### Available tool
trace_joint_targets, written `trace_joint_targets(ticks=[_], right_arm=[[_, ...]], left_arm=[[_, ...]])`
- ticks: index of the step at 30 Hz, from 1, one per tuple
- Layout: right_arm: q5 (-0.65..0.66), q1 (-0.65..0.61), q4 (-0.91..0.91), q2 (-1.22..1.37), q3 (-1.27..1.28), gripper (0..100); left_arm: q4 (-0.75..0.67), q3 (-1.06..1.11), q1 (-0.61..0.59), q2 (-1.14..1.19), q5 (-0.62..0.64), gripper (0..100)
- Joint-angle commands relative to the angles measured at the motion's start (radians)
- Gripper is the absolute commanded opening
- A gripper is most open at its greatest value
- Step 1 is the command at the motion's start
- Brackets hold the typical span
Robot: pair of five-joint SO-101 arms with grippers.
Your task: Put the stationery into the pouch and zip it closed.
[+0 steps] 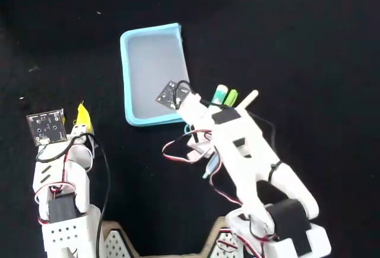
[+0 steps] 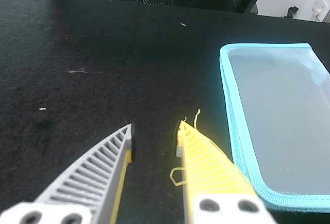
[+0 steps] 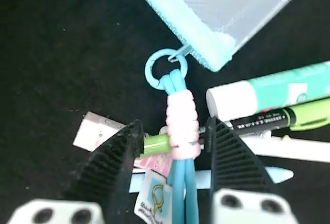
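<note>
The pink and blue zip cord (image 3: 181,113) is found inside the open right gripper (image 3: 174,126), pointed at the pale blue mesh pouch (image 3: 206,43).

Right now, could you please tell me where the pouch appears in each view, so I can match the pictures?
High view: the pouch lies upper middle, pens to its right.
Left wrist view: it lies beside the left claw.
Right wrist view: its corner lies beyond the right claw, ring attached.
Shared landmark: its blue border.
</note>
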Motion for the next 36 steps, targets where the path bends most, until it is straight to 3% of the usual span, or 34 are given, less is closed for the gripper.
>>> trace_joint_targets(ticks=[1,5,9,21,28,34,36], right_arm=[[0.046,0.018,-0.017,0.015,-0.054,18.8],[0.051,0.060,-0.018,-0.001,-0.062,1.1],[0.049,0.158,0.017,-0.084,-0.084,0.8],[-0.140,0.210,0.408,-0.406,-0.070,1.1],[-0.130,0.212,0.339,-0.417,0.087,1.8],[-0.140,0.209,0.408,-0.421,0.047,18.0],[-0.140,0.209,0.454,-0.420,-0.008,19.1]], left_arm=[[0.006,0.022,0.005,-0.008,-0.015,15],[0.006,0.022,0.005,-0.008,-0.015,15],[0.006,0.022,0.005,-0.008,-0.015,15],[0.006,0.022,0.005,-0.008,-0.015,15],[0.006,0.022,0.005,-0.008,-0.015,15],[0.006,0.022,0.005,-0.008,-0.015,15],[0.006,0.022,0.005,-0.008,-0.015,15]])
